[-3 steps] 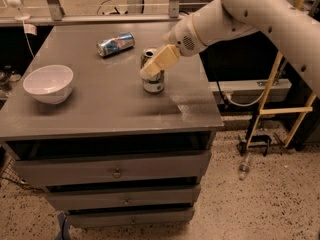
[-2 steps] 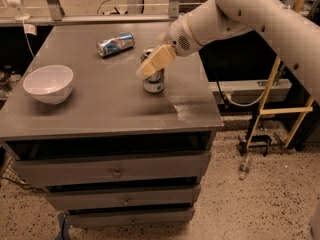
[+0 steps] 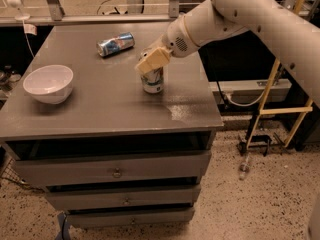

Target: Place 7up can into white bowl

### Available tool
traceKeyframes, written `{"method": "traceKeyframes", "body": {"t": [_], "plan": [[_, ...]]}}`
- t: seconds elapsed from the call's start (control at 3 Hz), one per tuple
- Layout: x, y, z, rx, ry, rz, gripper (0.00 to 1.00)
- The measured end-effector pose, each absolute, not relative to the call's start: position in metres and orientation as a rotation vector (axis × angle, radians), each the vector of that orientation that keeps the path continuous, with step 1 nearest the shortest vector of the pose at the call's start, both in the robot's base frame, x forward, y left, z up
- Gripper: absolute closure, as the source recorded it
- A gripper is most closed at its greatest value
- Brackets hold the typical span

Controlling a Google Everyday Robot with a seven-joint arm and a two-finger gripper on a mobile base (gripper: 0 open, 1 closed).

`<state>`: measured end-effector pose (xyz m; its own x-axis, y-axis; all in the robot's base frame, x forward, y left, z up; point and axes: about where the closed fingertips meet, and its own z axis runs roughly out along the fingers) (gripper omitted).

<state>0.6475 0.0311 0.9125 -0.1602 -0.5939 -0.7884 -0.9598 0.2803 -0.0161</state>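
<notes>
One down-tilted tool (image 3: 153, 61) over 7up can (image 3: 152, 82)

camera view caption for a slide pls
End effector at the top of the upright 7up can, white bowl standing apart, empty.

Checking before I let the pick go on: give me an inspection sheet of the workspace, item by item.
Surface: grey cabinet top, drawers below it; a shiny patch near its front right corner.
Job's things: 7up can upright, right of the middle; white bowl upright near the left edge, well apart from the can, nothing seen in it.
Clutter: blue and silver can lying on its side, behind the 7up can.
Grippers: gripper at the top of the 7up can; the arm reaches in from the right.
Cables: white cable low beside the cabinet's right side.
Surroundings: yellow frame and speckled floor to the right.
</notes>
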Motion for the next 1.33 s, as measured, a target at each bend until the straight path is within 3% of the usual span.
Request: {"method": "traceKeyframes", "body": {"t": [0.67, 1.0, 1.33], "plan": [[0.643, 0.020, 0.945, -1.417, 1.726, 0.662, 0.88], [0.644, 0.022, 0.948, -1.429, 1.709, 0.654, 1.00], [0.644, 0.022, 0.948, -1.429, 1.709, 0.654, 1.00]]}}
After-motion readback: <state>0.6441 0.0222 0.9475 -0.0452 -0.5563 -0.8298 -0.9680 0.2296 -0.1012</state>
